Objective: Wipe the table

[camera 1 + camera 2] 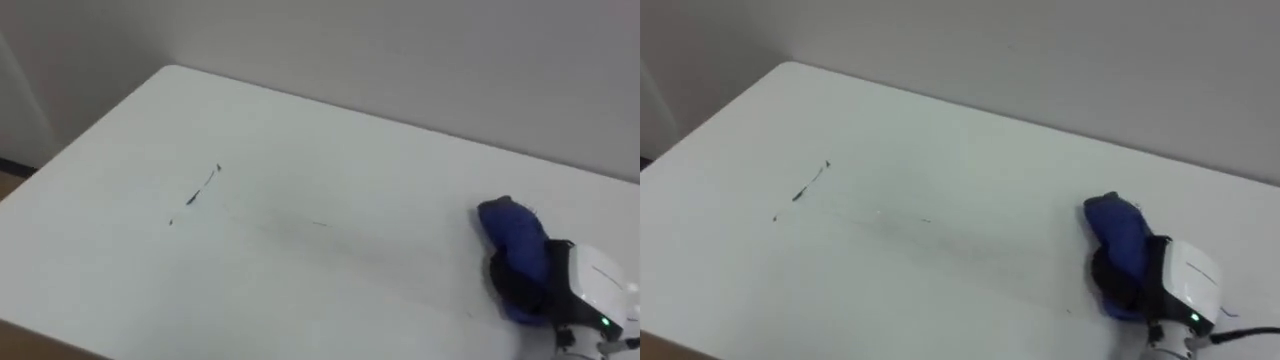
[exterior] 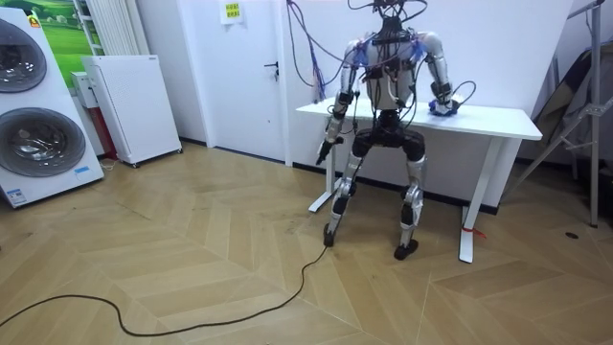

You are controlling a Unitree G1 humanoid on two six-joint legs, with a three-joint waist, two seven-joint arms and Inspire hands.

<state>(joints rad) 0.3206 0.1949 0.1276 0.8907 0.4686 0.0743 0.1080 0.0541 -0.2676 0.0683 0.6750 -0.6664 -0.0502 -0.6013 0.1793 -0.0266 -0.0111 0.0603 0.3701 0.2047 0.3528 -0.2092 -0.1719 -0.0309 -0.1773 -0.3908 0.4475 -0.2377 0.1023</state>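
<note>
Table (image 1: 330, 300), white, rectangular, smooth-topped, stands against the pale wall (image 1: 420, 50); the robot stands at the table's near long edge, facing that wall. Crumpled blue cloth (image 1: 512, 245) lies on the table's right part; right hand (image 1: 590, 290), white-backed, has its dark fingers wrapped round the cloth's near end and presses it to the top. Left hand (image 2: 328, 144) hangs beside the table's left end, below the top; too small to read, so open or closed I cannot tell. Thin dark scribble mark (image 1: 200, 188) sits on the table's left half, well apart from the cloth; a faint streak (image 1: 300, 225) runs from it toward the cloth.

Judgement: wiping is part done at most; the mark is left to clear. Eye views give mark, streak and grip; the room view gives the stance and the idle left hand.
</note>
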